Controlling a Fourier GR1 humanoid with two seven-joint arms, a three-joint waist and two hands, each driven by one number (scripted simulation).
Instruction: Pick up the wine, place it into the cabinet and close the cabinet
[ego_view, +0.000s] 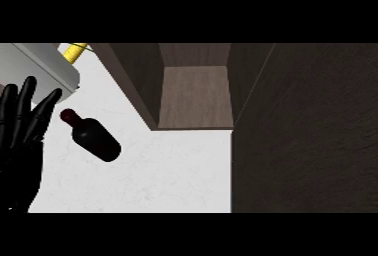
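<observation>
Wine bottle lying on worktop, cabinet open

Head view: wine bottle (94, 136), dark, lies on its side on the white worktop (162, 175), neck pointing up-left, base down-right. Left hand (21, 130) shows at the view's left edge, fingers (28, 95) straight and spread, pointing up, holding nothing; it sits just beside the bottle, not touching it. Cabinet (193, 95), dark wood, stands at upper centre, open, its lighter inner shelf visible. Cabinet door (310, 130) is a big dark panel filling the right side. Grey appliance (40, 65) at top left corner with a yellow object (74, 51) just behind it. Right hand not visible.
</observation>
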